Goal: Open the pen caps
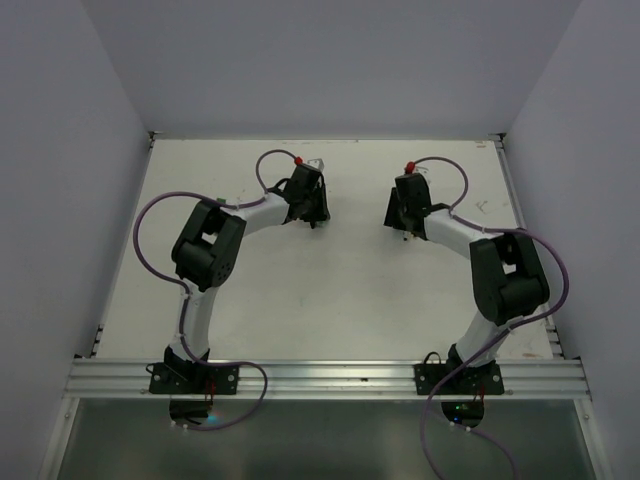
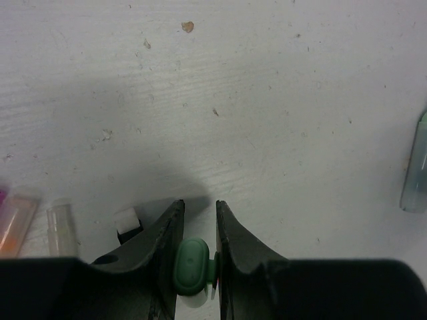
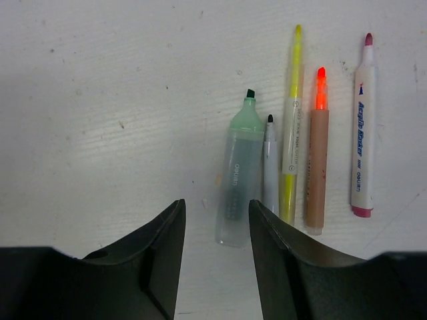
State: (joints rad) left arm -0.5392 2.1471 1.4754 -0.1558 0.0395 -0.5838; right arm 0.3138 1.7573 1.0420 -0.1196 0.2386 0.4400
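My left gripper (image 2: 200, 203) is shut on a dark green pen cap (image 2: 192, 265), held deep between the fingers, with a bit of white showing under it. My right gripper (image 3: 217, 203) is open and empty, low over the table. Just ahead of it, several uncapped pens lie side by side: a pale green marker (image 3: 239, 177), a thin white pen (image 3: 270, 167), a yellow highlighter (image 3: 291, 133), an orange one (image 3: 317, 153) and a white marker with a pink tip (image 3: 362, 127). In the top view both grippers, left (image 1: 313, 212) and right (image 1: 400, 222), sit at the far middle of the table.
Loose caps lie left of my left fingers: a pink-orange one (image 2: 13, 223), a clear one (image 2: 60, 227) and a white-and-black one (image 2: 127, 223). A pale green pen end (image 2: 417, 167) shows at the right edge. Grey walls enclose the white table (image 1: 330, 300).
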